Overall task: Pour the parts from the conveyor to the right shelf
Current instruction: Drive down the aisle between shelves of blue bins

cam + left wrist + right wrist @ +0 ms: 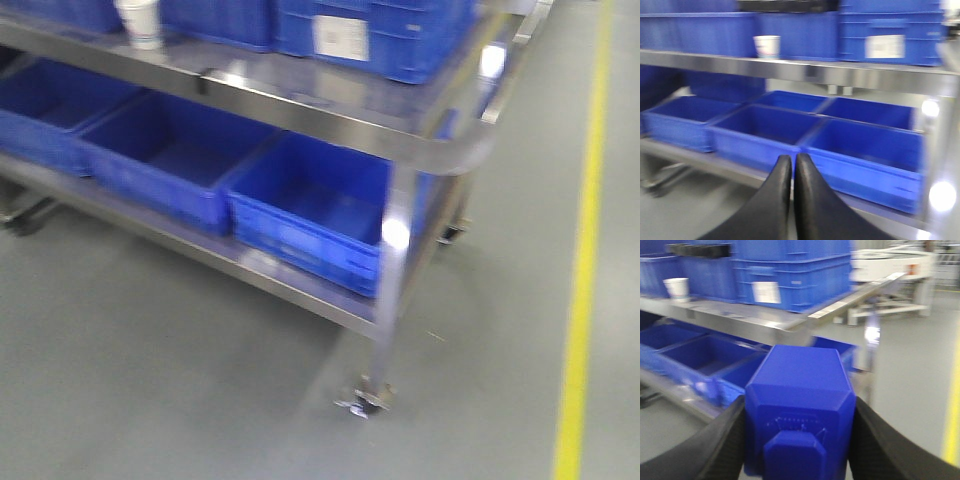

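My right gripper (799, 440) is shut on a small blue plastic container (800, 405), its black fingers (720, 445) pressed on both sides. The container fills the lower middle of the right wrist view; its contents do not show. My left gripper (792, 165) is shut and empty, its two black fingers together, in front of the steel shelf cart (840, 75). The cart (400, 130) has blue bins on its lower level (320, 215) and upper level (380, 35). The lower bins (865, 150) look empty. No conveyor shows. Neither gripper shows in the front view.
A white paper cup (140, 22) stands on the upper shelf, also in the left wrist view (766, 46) and right wrist view (677, 288). The cart's steel leg with a caster (365, 395) stands on grey floor. A yellow floor line (585, 250) runs at the right.
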